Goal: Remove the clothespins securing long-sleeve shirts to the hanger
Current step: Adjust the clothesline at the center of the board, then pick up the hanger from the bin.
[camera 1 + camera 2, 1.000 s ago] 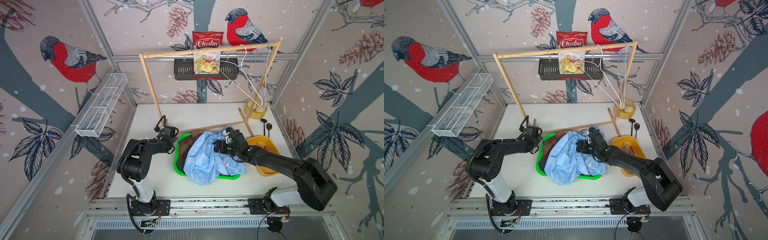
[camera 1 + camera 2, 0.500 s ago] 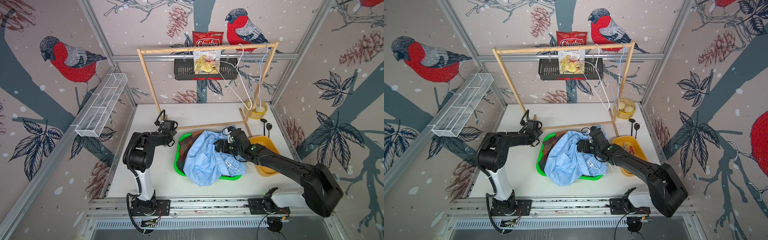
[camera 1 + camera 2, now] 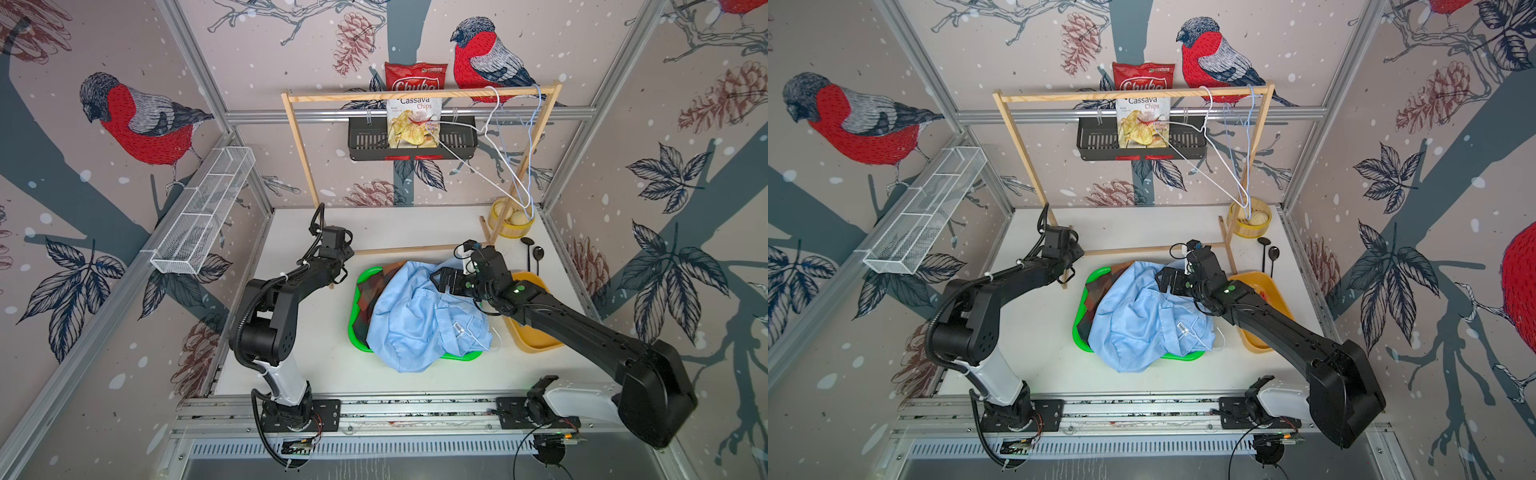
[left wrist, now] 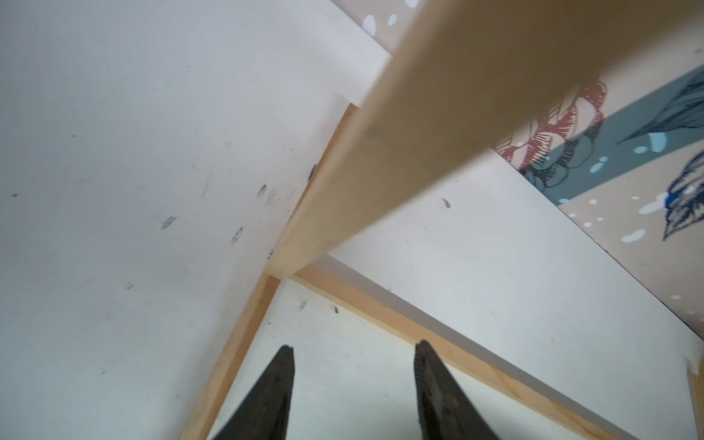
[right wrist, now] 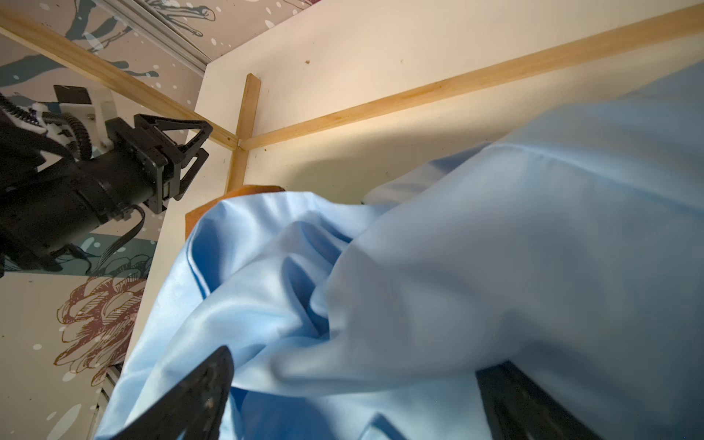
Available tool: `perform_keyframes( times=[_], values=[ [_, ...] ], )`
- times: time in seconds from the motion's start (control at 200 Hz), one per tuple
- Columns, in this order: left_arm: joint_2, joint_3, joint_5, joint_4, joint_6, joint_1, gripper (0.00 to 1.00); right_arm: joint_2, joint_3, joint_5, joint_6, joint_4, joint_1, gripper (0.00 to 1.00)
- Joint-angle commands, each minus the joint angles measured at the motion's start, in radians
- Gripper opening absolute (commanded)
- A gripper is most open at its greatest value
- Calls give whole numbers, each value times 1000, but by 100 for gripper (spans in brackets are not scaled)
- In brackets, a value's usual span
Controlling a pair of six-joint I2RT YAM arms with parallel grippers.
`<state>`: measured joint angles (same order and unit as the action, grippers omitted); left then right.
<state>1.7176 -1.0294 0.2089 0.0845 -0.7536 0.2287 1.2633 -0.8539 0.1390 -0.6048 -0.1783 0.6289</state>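
Risk: right hand (image 3: pixel 441 281), spread wide over light blue shirt (image 3: pixel 415 320), may pinch cloth; left hand (image 4: pixel 352 348), open, empty, may bump rack post (image 4: pixel 381 171).

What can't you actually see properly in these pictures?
- Clothespins: none discernible in any view; perhaps buried under the light blue shirt.
- Dark plaid shirt: both top views, mostly covered by that shirt.
- Yellow tray contents: both top views, right arm overlaps it.

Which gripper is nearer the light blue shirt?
Right. The right gripper hangs open over the light blue shirt; the left gripper is off beside the foot of the wooden rack, clear of it.
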Motion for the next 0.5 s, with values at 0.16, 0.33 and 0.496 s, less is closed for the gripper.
perform_keyframes(
  times=[0.16,0.33,0.496],
  values=[
    [-200,17,58,-158,127,129,60,-168,6,16,-7,-101,-96,100],
    [-385,56,117,-226,279,337,61,-337,117,81,-13,-126,-239,100],
    [-510,66,131,-306,530,576,67,-392,154,148,2,-155,-328,100]
  ],
)
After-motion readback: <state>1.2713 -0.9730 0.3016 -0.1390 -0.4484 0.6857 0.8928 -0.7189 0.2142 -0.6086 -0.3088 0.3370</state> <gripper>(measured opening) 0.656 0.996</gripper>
